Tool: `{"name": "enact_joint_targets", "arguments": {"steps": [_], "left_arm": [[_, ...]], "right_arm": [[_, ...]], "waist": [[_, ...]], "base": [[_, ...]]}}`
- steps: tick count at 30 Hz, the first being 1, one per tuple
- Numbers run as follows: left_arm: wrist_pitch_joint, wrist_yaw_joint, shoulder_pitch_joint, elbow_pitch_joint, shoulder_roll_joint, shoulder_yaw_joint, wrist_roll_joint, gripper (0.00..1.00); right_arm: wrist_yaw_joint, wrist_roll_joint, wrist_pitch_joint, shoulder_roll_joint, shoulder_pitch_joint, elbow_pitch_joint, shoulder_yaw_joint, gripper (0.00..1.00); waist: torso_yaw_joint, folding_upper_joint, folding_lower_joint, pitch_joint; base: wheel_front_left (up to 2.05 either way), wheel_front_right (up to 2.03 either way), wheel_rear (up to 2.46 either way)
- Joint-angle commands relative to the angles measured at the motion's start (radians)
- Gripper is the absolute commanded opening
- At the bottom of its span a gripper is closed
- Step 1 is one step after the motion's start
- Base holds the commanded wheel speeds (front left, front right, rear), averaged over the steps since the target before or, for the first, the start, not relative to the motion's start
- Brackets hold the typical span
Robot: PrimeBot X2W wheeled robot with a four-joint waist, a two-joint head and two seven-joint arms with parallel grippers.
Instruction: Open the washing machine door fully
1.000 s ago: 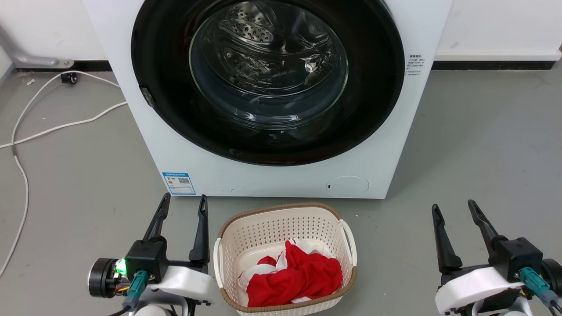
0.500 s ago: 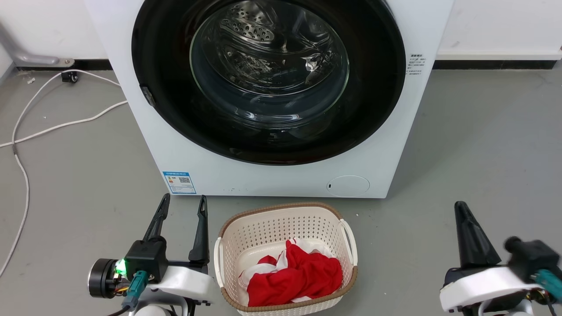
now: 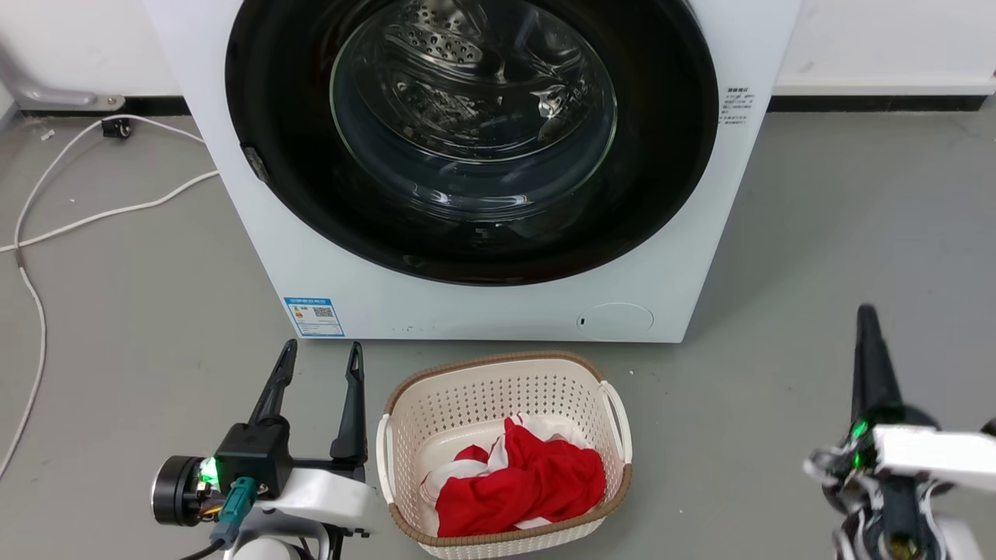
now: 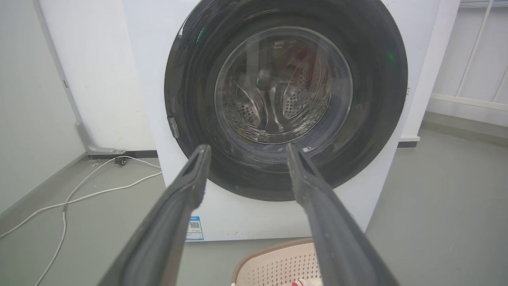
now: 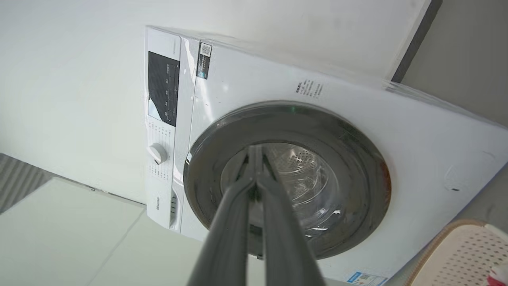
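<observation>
Nearest, the left gripper (image 3: 323,348) is hanging over the floor just beside the basket (image 3: 498,359), fingers apart and gripping nothing. The right gripper (image 3: 866,315) is hanging on the other side of the basket, well apart from it, fingers pressed together on nothing and aiming at the door glass in its wrist view. The basket is holding red cloth (image 3: 529,482) and sitting just in front of the machine (image 3: 467,311). Beyond, the door (image 3: 661,155) is lying flush against the machine front, apparently latched; a small grey tab (image 3: 255,163) is showing at its left edge. Judging: nothing of the task is done yet. Reaching in, catching the door's edge and swinging it fully out are all remaining.
</observation>
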Motion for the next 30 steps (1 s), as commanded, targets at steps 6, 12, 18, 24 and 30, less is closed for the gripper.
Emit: {"name": "enact_joint_targets", "arguments": {"steps": [6, 12, 18, 24, 30], "left_arm": [[-0.003, 0.0, -0.024, -0.011, -0.002, 0.01, 0.002, 1.0], [-0.003, -0.007, -0.047, -0.018, -0.002, 0.013, 0.003, 1.0], [-0.003, -0.018, -0.079, -0.028, -0.003, 0.009, 0.012, 1.0], [-0.003, -0.021, -0.118, -0.046, -0.004, 0.002, 0.017, 1.0], [-0.003, -0.02, -0.157, -0.059, -0.005, -0.007, 0.011, 1.0]], "right_arm": [[0.0, 0.184, 0.081, -0.007, -0.134, 0.024, -0.067, 0.0], [0.0, 0.306, 0.154, -0.092, -0.36, 0.161, -0.12, 0.0], [0.0, 0.31, 0.197, -0.236, -0.65, 0.382, -0.095, 0.0], [0.0, 0.25, 0.281, -0.34, -0.941, 0.587, 0.006, 0.0], [0.0, 0.149, 0.415, -0.372, -1.198, 0.791, 0.141, 0.0]], "waist": [[-0.01, 0.0, 0.0, 0.028], [-0.004, 0.0, 0.0, 0.061], [0.015, 0.0, 0.0, 0.105], [0.032, 0.0, 0.0, 0.169], [0.046, 0.0, 0.0, 0.239]], "base": [[0.0, 0.0, 0.0], [0.0, 0.0, 0.0], [0.0, 0.0, 0.0], [0.0, 0.0, 0.0], [0.0, 0.0, 0.0]]}}
